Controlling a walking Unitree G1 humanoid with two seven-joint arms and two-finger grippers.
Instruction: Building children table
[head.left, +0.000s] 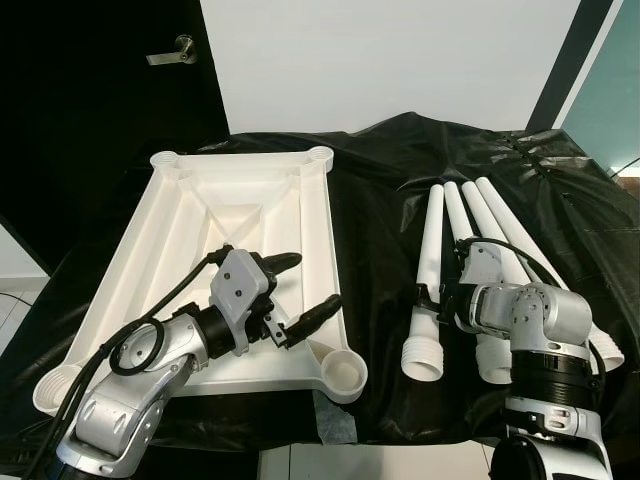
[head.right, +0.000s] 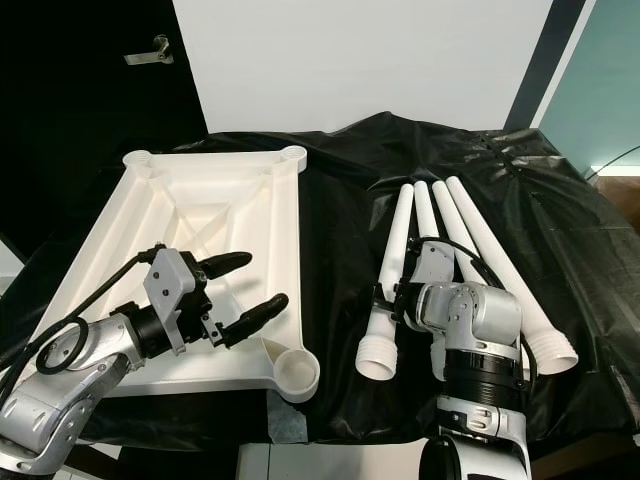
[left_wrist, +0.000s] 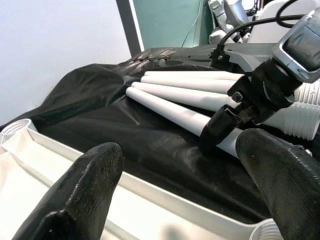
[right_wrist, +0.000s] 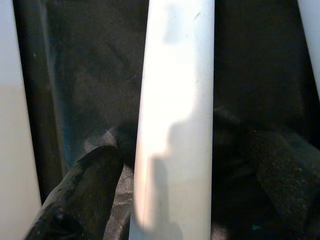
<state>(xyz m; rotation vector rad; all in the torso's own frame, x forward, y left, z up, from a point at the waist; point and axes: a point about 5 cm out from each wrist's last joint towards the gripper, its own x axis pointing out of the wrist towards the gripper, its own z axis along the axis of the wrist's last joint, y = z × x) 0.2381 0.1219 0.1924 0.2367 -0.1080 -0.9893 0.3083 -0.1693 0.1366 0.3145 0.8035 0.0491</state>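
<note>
I see the white plastic child's tabletop (head.left: 200, 230) lying upside down on the black plastic sheet (head.left: 370, 250), with four white tubular plastic legs (head.left: 455, 270) side by side to its right. My left gripper (head.left: 305, 290) hovers spread and empty over the tabletop's near right corner. My right gripper (right_wrist: 165, 200) straddles the leftmost leg (right_wrist: 175, 115), fingers spread either side; contact unclear.

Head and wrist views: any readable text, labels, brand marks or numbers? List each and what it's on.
None can be read.
The white tabletop, the four white legs, the black cloth and the door handle bear no print.
The left gripper and right gripper show no marking.
</note>
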